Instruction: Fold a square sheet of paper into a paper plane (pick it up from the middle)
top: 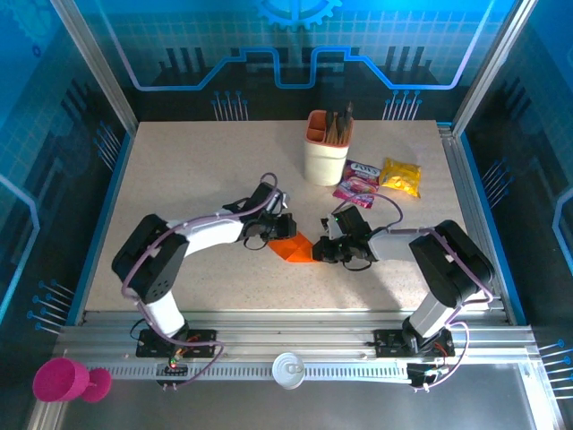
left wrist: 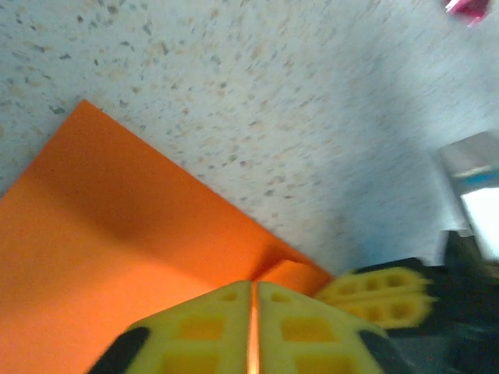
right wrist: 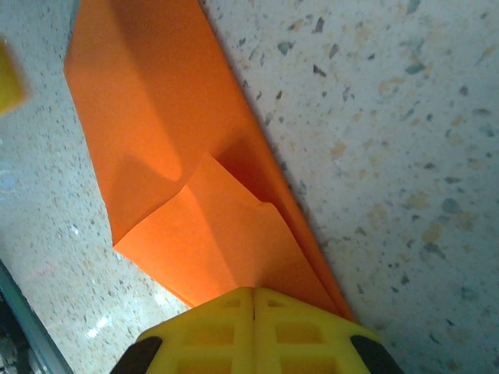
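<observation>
Left gripper (top: 271,238): yellow fingers (left wrist: 195,327) drawn almost together in the left wrist view, a thin orange strip showing in the slit between them, but not clamped on the orange sheet of paper (left wrist: 117,257), which lies beyond them. Right gripper (right wrist: 253,294) fully closed, pads (right wrist: 203,327) edge to edge at the bottom of the right wrist view, folded layers of the sheet running straight into the tips; seemingly pinched there.

Seen from overhead, just below the centre of the frame: sheet (top: 294,249) low on the speckled table (top: 197,170), creased smaller than a square, bridging the gap between the two grippers, left one at its left end, right one (top: 329,249) at its right. In the right wrist view, stretched from the upper left down to the fingertips, with a smaller flap folded over its lower part. In the left wrist view, spread across the lower left, one sharp corner pointing to the upper left, and the other gripper's yellow fingers (left wrist: 382,292) touching its right corner.

Higher in the overhead frame, well apart from the paper: pen cup (top: 324,157) upright, pink snack packet (top: 358,186) and yellow snack packet (top: 401,175) just to its right.
</observation>
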Robot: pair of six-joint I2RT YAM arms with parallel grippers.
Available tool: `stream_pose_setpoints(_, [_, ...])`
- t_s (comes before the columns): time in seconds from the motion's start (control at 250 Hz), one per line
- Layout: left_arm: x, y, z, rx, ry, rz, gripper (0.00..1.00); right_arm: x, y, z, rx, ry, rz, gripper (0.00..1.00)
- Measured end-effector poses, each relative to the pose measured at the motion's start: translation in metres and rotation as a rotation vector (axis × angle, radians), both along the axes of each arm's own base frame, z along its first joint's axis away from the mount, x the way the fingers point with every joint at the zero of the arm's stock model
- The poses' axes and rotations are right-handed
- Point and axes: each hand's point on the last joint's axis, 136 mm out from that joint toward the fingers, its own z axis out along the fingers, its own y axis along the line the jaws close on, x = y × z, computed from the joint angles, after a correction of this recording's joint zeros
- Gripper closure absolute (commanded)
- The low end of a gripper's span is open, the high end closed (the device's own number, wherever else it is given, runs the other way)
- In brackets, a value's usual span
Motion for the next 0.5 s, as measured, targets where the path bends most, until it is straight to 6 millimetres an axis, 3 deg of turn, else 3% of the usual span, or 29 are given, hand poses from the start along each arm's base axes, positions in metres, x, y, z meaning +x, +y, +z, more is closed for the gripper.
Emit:
stream_pose_setpoints(0.108, [-0.014, 0.009, 0.011, -0.080, 0.038, 0.106, 0.63, 0.002, 0.001, -0.001, 0.035, 0.014, -0.053, 1.00])
stream_pose_setpoints(0.252, [-0.045, 0.027, -0.008, -0.110, 0.161, 0.237, 0.42, 0.004, 0.003, -0.002, 0.102, 0.040, -0.136, 1.00])
stream_pose_setpoints(0.36, [-0.066, 0.030, -0.024, -0.096, 0.232, 0.285, 0.40, 0.006, 0.005, -0.001, 0.154, 0.050, -0.185, 1.00])
stream_pose_setpoints(0.503, [-0.068, 0.027, -0.024, -0.105, 0.246, 0.323, 0.41, 0.010, 0.011, 0.000, 0.203, 0.062, -0.207, 1.00])
